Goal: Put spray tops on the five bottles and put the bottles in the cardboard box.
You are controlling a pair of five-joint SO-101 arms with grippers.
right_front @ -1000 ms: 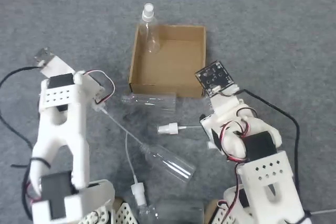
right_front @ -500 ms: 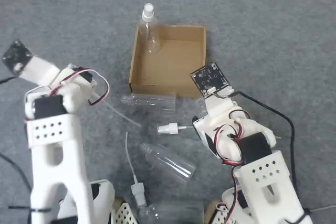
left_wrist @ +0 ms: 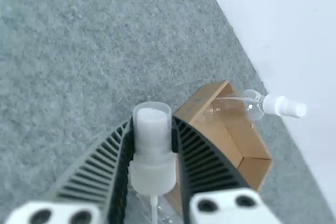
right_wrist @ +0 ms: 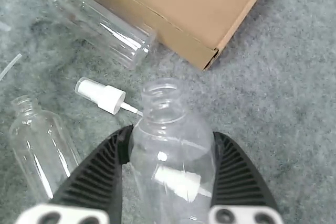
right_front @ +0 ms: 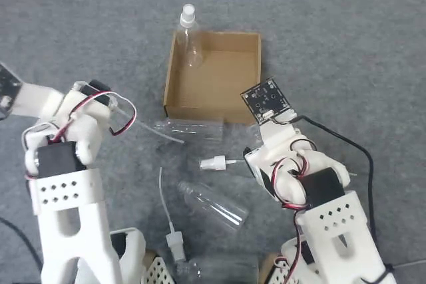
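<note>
The left gripper (left_wrist: 152, 148) is clamped on a spray top (left_wrist: 152, 129); the right gripper (right_wrist: 171, 139) is clamped on an uncapped bottle (right_wrist: 170, 171) near the cardboard box (right_front: 200, 110); one capped bottle (right_front: 189, 38) leans at its far corner.

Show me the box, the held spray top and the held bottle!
brown cardboard box (right_front: 223, 81), high view, inner floor.
white plastic spray top (left_wrist: 152, 135), left wrist view, head.
clear plastic bottle (right_wrist: 170, 145), right wrist view, shoulder.
</note>
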